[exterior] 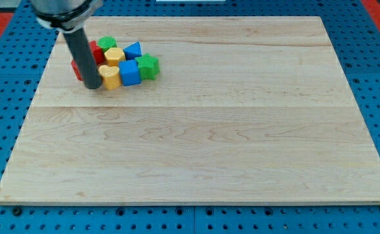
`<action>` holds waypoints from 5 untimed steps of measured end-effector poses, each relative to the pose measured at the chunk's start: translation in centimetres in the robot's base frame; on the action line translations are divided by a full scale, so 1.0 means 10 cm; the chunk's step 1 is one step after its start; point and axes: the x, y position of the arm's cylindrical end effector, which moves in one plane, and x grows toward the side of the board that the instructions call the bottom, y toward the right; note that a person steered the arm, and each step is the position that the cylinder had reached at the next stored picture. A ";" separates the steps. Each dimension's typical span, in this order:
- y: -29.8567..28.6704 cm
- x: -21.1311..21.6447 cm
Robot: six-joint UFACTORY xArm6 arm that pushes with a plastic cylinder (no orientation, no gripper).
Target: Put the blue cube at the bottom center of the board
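Blue cube sits right of my tip, yellow block between; tool grasps nothing.

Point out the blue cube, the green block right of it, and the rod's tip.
blue cube [129, 73]: camera view, its front face.
green block [149, 65]: camera view, its top.
my tip [94, 86]: camera view, the rod's very end, left of the yellow block [110, 77].
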 end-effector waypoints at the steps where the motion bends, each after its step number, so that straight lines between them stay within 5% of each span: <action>1: -0.38 -0.28; 3: 0.71 -0.50; 5: 0.54 0.04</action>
